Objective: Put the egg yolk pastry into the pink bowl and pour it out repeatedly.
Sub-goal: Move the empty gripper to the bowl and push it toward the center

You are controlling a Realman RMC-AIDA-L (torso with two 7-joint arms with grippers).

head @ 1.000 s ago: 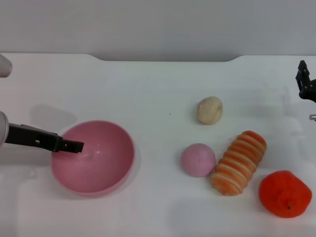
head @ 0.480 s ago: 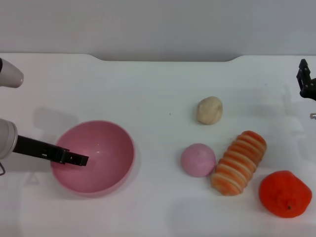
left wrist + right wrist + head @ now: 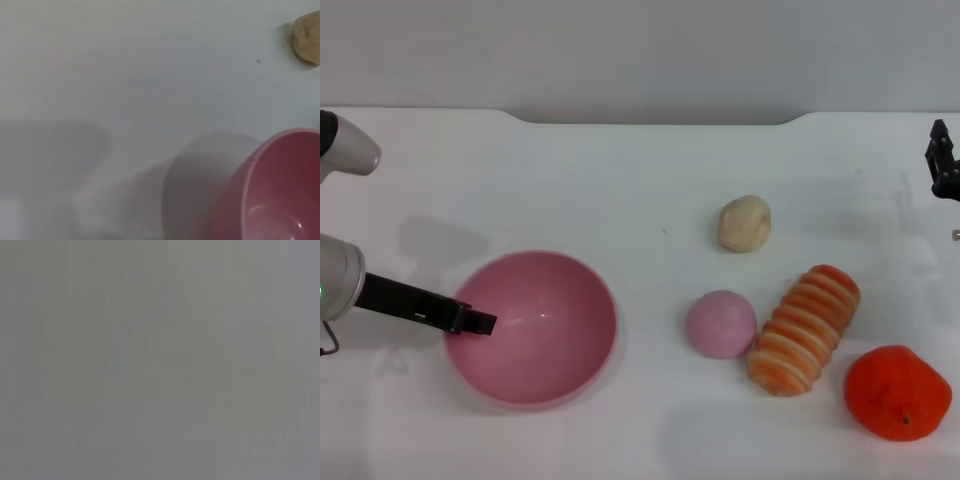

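1. Presently, the egg yolk pastry (image 3: pixel 744 223) lay on the bare worktop (image 3: pixel 620 180), well apart from the pink bowl (image 3: pixel 535 327) and outside it. The bowl held nothing; its glossy inside was visible in the head view.

2. Progress, as judged: the placing step was not done at this moment, and no pour could follow until the pastry sat in the bowl. A pick of the pastry, a drop into the bowl and a tip-out all remained.

3. The left claw (image 3: pixel 470 322) stood at the bowl's rim on the robot's left side, its dark tip over the edge and inside the bowl. It appeared to be still closing on the rim, one jaw inside; the outer jaw was hidden, so this is a judgement.

4. The right claw (image 3: pixel 942 168) was parked at the far right edge of the worktop, well clear of all items. Whether its jaws were together or apart could not be told. The right wrist view showed only plain grey.

5. Orientation: the bowl sat with its mouth upward, tilted slightly. The pastry was roundish, its slightly longer axis running roughly away from the robot; no dimple could be made out.

6. Bystanders: a pink ball (image 3: pixel 721 323) touched a striped bread (image 3: pixel 804 329); an orange fruit (image 3: pixel 897 392) lay near.
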